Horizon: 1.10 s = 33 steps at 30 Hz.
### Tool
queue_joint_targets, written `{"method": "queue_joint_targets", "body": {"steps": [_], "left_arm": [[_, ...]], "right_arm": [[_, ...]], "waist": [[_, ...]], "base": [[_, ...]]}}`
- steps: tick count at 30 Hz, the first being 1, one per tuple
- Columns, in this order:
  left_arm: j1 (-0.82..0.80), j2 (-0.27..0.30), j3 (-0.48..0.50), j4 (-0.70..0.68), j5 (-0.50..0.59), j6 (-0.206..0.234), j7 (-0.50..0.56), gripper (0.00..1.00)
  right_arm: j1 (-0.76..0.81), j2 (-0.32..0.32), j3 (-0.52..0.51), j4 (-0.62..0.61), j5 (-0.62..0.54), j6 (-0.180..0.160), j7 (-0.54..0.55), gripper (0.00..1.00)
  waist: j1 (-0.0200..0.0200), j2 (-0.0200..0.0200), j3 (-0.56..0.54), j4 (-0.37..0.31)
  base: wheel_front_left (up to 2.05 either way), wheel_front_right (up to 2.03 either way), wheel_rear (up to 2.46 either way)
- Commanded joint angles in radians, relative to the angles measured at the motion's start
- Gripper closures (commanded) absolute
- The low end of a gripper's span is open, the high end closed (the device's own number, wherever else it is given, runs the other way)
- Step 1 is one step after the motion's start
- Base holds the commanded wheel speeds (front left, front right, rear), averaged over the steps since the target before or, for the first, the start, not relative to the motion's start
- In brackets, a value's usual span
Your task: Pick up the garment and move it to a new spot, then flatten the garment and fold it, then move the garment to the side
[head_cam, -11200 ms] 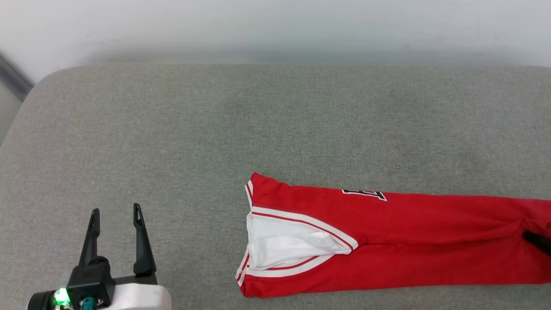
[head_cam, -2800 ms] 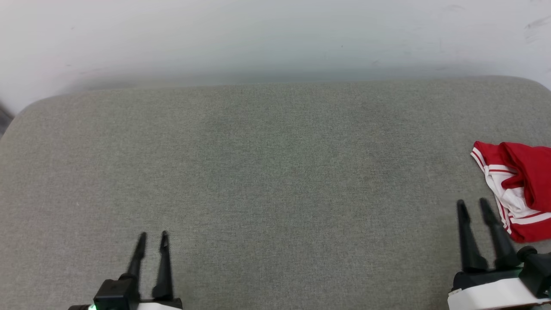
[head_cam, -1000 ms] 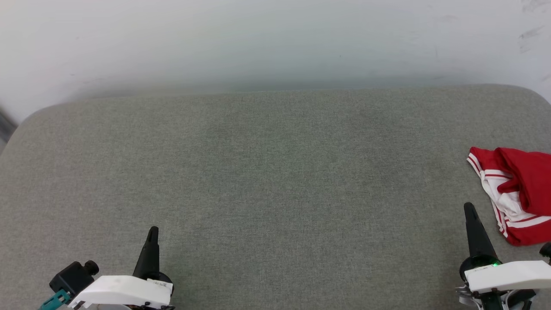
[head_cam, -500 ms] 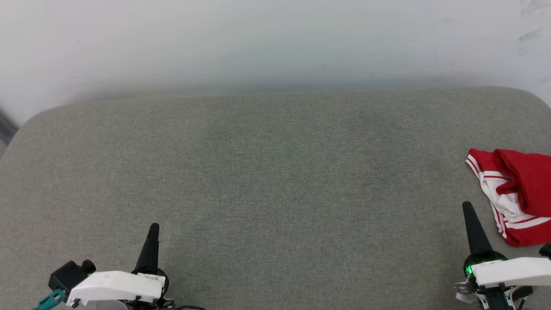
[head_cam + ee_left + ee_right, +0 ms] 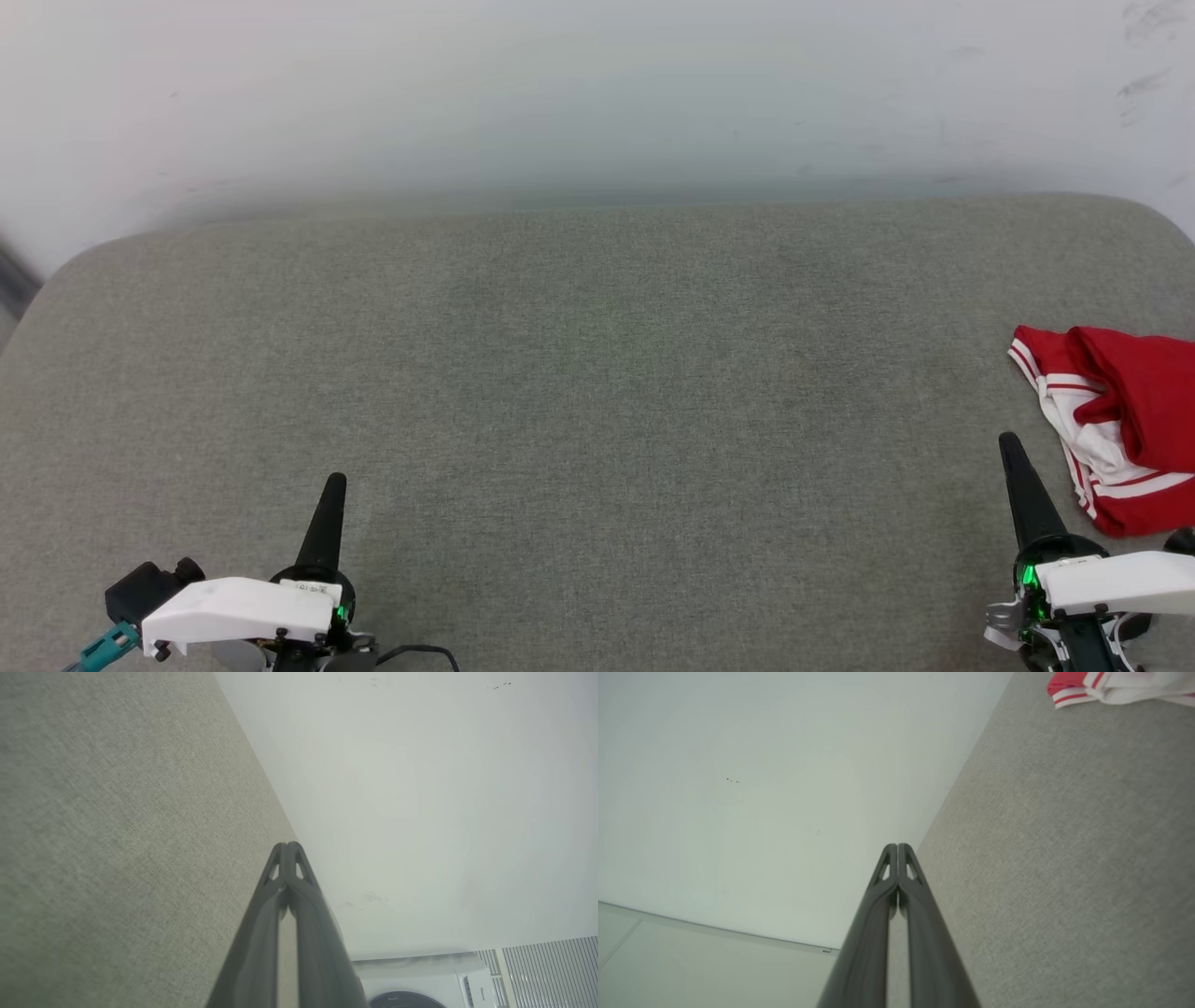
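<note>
So the red jersey with a white inside and striped trim (image 5: 1130, 420) now sits bunched at the far right edge of the grey fabric-covered tabletop (image 5: 597, 373), partly cut off by the head view. About eleven seconds back it is a long flat strip further in on the tabletop, so the big change is that it's now pushed off to the side. The camera has also shifted, so not all of that is the shirt moving.

The left pincer (image 5: 333, 485) is down at the near left, well apart from the shirt, with its fingers pressed together and nothing between them. The right pincer (image 5: 1008, 443) is near right, just beside the shirt's striped trim but not touching it, also closed and empty. A few seconds ago both pairs of fingers show a gap; now each reads as a single spike. Over the last second, basically nothing moves.

This looks like the wrap-up: shirt parked aside, arms pulled back. The fold looks pretty lumpy though, red layer flopped over white, so not exactly neat.
</note>
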<state>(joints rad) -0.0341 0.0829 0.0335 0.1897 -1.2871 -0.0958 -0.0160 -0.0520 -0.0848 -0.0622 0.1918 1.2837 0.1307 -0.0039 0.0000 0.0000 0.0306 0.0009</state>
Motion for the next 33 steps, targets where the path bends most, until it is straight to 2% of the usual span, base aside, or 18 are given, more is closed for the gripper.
{"method": "queue_joint_targets", "body": {"steps": [1,33], "left_arm": [[-0.021,0.004,0.004,-0.002,-0.023,-0.004,0.006,1.0],[-0.064,-0.002,0.033,0.042,-0.283,-0.03,0.078,1.0]], "right_arm": [[-0.021,0.001,-0.003,-0.002,0.023,0.0,0.005,1.0],[-0.052,0.013,-0.019,0.041,0.28,0.0,0.075,1.0]], "waist": [[0.0,0.0,-0.001,0.0],[0.0,0.0,-0.02,-0.001]], "base": [[0.0,0.0,0.0],[0.0,0.0,0.0]]}}
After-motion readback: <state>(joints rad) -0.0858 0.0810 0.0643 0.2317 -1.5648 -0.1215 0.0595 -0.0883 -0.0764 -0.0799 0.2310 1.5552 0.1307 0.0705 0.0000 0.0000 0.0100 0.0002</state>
